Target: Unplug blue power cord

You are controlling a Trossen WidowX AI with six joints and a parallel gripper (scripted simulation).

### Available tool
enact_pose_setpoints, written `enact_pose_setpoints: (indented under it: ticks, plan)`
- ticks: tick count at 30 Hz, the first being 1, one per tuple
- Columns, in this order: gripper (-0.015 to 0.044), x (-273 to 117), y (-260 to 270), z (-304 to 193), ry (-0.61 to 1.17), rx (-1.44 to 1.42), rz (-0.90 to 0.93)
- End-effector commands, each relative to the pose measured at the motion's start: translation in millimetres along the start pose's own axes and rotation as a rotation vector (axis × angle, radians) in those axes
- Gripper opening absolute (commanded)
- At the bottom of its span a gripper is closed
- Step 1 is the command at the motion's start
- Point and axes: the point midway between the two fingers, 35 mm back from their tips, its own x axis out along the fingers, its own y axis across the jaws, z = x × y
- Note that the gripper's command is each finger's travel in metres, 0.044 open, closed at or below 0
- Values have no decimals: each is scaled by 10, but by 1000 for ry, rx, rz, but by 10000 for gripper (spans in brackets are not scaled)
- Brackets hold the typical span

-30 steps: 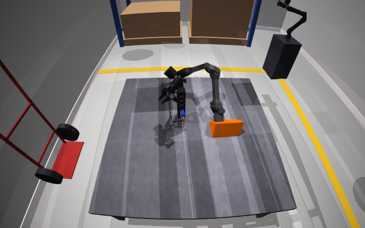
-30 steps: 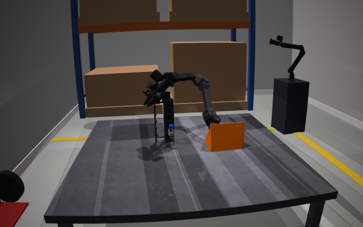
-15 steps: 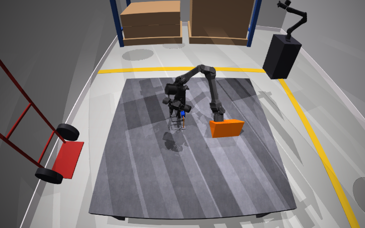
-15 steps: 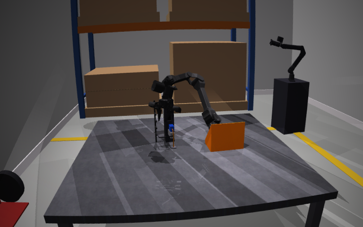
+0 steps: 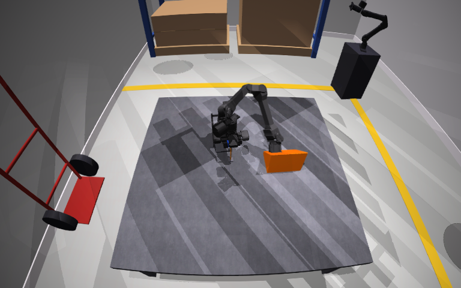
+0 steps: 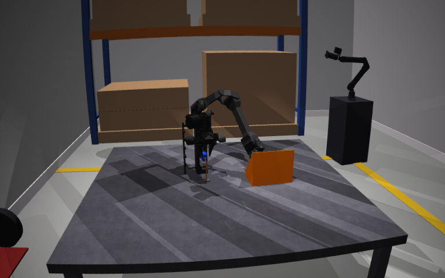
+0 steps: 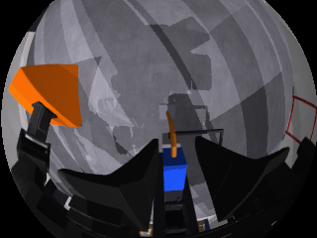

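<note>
The blue plug (image 7: 174, 178) (image 6: 204, 154) (image 5: 227, 140) sits low on the upright black power strip (image 6: 197, 162). A thin orange cord (image 7: 172, 134) (image 6: 206, 169) (image 5: 230, 154) runs from the plug down to the table. My gripper (image 7: 176, 142) (image 6: 204, 151) (image 5: 228, 142) has come down over the strip from above. Its two dark fingers stand partly open on either side of the plug, with a gap on each side. Most of the strip is hidden behind the gripper in the top and exterior views.
A thin black rack (image 6: 184, 147) stands just left of the strip. An orange box (image 5: 284, 160) (image 6: 270, 167) (image 7: 50, 93) sits at the arm's base to the right. The grey table (image 5: 203, 220) stretches towards the front. A red hand truck (image 5: 81, 198) stands on the floor to the left.
</note>
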Motion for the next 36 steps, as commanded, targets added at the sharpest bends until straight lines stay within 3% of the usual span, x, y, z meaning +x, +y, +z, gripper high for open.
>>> enact_pose_setpoints:
  ticks: [1,36]
  plan:
    - [160,7,0,-17,9,-12,3]
    - [160,83,5,-410,11,-12,3]
